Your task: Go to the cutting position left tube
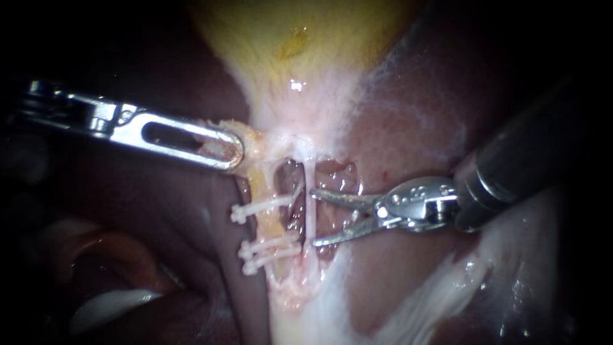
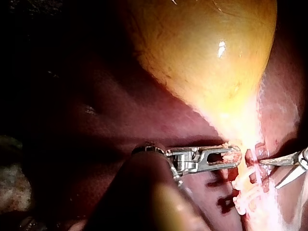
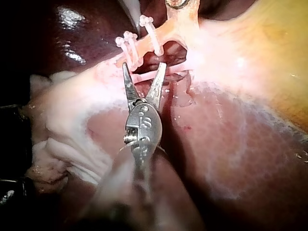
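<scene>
Wet, slick liver (image 1: 415, 128) and gallbladder (image 1: 287, 38), top centre, so I go slow. My left instrument (image 1: 231, 152), centre-left, is clamped on the gallbladder neck. My right instrument (image 1: 313, 217), blades apart, nothing held, sits just right of the left tube (image 1: 267, 223), mid-frame. I'd slide in btwn upper and lower clips (image 1: 265, 206). Room's tight w/ the thin right tube (image 1: 311, 198) in the way.

Left instrument (image 1: 231, 151) clamped, right instrument (image 1: 313, 217) agape
</scene>
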You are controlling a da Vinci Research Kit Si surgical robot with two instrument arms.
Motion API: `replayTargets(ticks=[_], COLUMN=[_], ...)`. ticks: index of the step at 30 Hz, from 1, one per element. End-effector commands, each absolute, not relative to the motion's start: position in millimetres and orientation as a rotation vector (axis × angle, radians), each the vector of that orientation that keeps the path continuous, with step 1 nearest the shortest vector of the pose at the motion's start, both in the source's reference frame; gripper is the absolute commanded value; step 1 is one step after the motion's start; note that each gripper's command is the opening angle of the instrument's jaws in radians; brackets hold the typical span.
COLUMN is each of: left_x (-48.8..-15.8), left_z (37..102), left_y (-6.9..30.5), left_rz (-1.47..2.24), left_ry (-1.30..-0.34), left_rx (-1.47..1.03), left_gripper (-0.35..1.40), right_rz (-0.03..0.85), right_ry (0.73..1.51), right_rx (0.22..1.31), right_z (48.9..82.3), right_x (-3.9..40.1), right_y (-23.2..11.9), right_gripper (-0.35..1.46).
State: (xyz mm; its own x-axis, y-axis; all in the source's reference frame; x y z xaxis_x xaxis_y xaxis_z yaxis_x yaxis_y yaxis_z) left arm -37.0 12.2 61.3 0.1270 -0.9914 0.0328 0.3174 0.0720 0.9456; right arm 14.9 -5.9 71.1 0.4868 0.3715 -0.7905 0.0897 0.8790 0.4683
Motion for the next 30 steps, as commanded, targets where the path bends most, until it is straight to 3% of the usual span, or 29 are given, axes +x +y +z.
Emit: replayTargets(ticks=[1,30], left_x=[-37.0,-37.2], left_z=[61.3,61.1], left_y=[12.2,12.1], left_rz=[-1.221,-1.222], left_ry=[-0.907,-0.907], left_rx=[0.984,0.983], left_gripper=[-0.35,-0.35], right_rz=[0.178,0.227], right_ry=[1.059,1.059], right_rx=[0.492,0.661], right_z=[71.2,73.8], right_x=[15.2,19.7], right_y=[-6.0,-7.6], right_gripper=[1.44,1.41])
